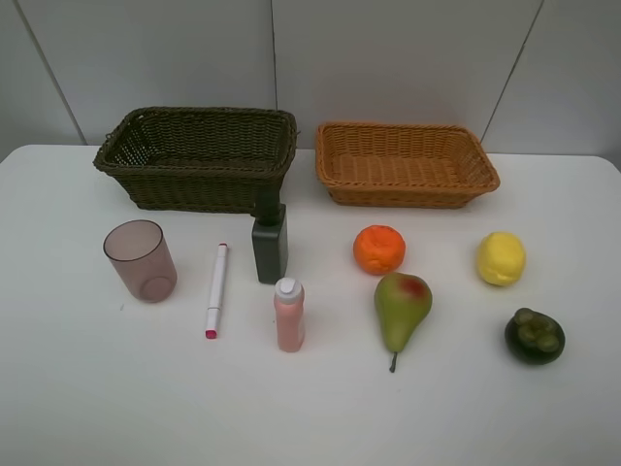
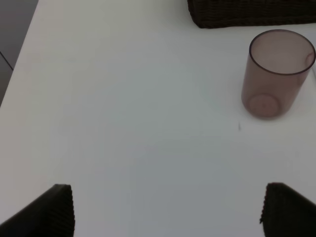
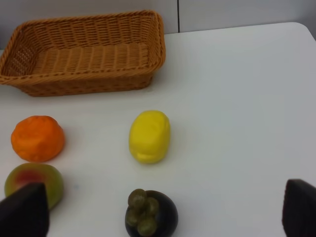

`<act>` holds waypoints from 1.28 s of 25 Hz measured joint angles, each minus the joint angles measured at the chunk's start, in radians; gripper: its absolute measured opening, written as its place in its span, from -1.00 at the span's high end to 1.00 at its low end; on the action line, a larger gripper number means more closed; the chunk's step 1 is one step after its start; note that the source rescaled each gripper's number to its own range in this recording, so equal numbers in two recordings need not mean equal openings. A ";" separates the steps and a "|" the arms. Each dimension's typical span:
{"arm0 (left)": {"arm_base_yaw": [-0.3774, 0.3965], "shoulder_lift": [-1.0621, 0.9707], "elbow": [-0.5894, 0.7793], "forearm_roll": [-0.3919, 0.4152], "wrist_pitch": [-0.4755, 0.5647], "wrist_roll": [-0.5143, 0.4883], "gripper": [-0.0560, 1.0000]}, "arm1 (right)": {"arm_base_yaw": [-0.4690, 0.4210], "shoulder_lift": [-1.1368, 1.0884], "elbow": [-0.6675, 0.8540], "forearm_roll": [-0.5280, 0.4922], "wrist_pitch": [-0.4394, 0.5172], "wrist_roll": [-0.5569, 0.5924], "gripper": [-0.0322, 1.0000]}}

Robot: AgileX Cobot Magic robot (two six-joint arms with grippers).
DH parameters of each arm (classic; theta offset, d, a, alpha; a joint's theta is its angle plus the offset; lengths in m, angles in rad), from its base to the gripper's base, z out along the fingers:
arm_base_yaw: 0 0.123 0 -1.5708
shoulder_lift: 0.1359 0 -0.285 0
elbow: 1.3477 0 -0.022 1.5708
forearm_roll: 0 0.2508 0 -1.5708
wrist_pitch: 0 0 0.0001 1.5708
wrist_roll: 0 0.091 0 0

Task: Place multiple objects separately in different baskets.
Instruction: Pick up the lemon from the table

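Note:
On the white table stand a dark olive basket and an orange-tan basket, both empty. In front lie a pinkish cup, marker, dark green bottle, pink bottle, orange, pear, lemon and dark green fruit. My left gripper is open and empty, short of the cup. My right gripper is open and empty high up, short of the dark green fruit, lemon, orange and pear.
Neither arm shows in the exterior high view. The table's left edge runs close to the left gripper. A grey panelled wall stands behind the baskets.

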 joint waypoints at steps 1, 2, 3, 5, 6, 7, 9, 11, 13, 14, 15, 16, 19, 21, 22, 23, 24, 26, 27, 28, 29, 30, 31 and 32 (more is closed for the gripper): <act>0.000 0.000 0.000 0.000 0.000 0.000 -1.00 | 0.000 0.000 0.000 0.000 0.000 0.000 -1.00; 0.000 0.000 0.000 0.000 0.000 0.000 -1.00 | 0.000 0.000 0.000 0.000 0.000 0.000 -1.00; 0.000 0.000 0.000 0.000 0.000 0.000 -1.00 | 0.000 0.000 0.000 0.000 0.000 0.000 -1.00; 0.000 0.000 0.000 0.000 0.000 0.000 -1.00 | 0.000 0.000 0.000 0.000 0.000 0.000 -1.00; 0.000 0.000 0.000 0.000 0.000 0.000 -1.00 | 0.000 0.000 0.000 0.000 0.000 0.000 -1.00; 0.000 0.000 0.000 0.000 0.000 0.000 -1.00 | 0.000 0.000 0.000 0.000 0.000 0.000 -1.00; 0.000 0.000 0.000 0.000 0.000 0.000 -1.00 | 0.000 0.000 0.000 0.000 0.000 0.000 -1.00; 0.000 0.000 0.000 0.000 0.000 0.000 -1.00 | 0.000 0.000 0.000 0.000 0.000 0.000 -1.00; 0.000 0.000 0.000 0.000 0.000 0.000 -1.00 | 0.000 0.000 0.000 0.000 0.000 0.000 -1.00; 0.000 0.000 0.000 0.000 0.000 0.000 -1.00 | 0.000 0.000 0.000 0.001 0.000 0.000 -1.00; 0.000 0.000 0.000 0.000 0.000 0.000 -1.00 | 0.000 0.000 0.000 0.001 0.000 0.000 -1.00; 0.000 0.000 0.000 0.000 0.000 0.000 -1.00 | 0.000 0.000 0.000 0.001 0.000 0.000 -1.00; 0.000 0.000 0.000 0.000 0.000 0.000 -1.00 | 0.003 0.000 0.000 0.001 0.000 0.000 -1.00; 0.000 0.000 0.000 0.000 0.000 0.000 -1.00 | 0.003 0.000 0.000 0.001 0.000 0.000 -1.00; 0.000 0.000 0.000 0.000 0.000 0.000 -1.00 | 0.003 0.000 0.000 0.001 0.000 0.000 -1.00; 0.000 0.000 0.000 0.000 0.000 0.000 -1.00 | 0.003 0.000 0.000 0.001 0.000 0.000 -1.00; 0.000 0.000 0.000 0.000 0.000 0.000 -1.00 | 0.003 0.000 0.000 0.001 0.000 0.000 -1.00; 0.000 0.000 0.000 0.000 0.000 0.000 -1.00 | 0.003 0.000 0.000 0.001 0.000 0.000 -1.00; 0.000 0.000 0.000 0.000 0.000 0.000 -1.00 | 0.003 0.000 0.000 0.001 0.000 0.000 -1.00; 0.000 0.000 0.000 0.000 0.000 0.000 -1.00 | 0.003 0.000 0.000 0.001 0.000 0.000 -1.00; 0.000 0.000 0.000 0.000 0.000 0.000 -1.00 | 0.003 0.000 0.000 0.001 0.000 0.000 -1.00; 0.000 0.000 0.000 0.000 0.000 0.000 -1.00 | 0.003 0.000 0.000 0.001 0.000 0.000 -1.00; 0.000 0.000 0.000 0.000 0.000 0.000 -1.00 | 0.003 0.000 0.000 0.001 0.000 0.000 -1.00; 0.000 0.000 0.000 0.000 0.000 0.000 -1.00 | 0.003 0.000 0.000 0.001 0.000 0.000 -1.00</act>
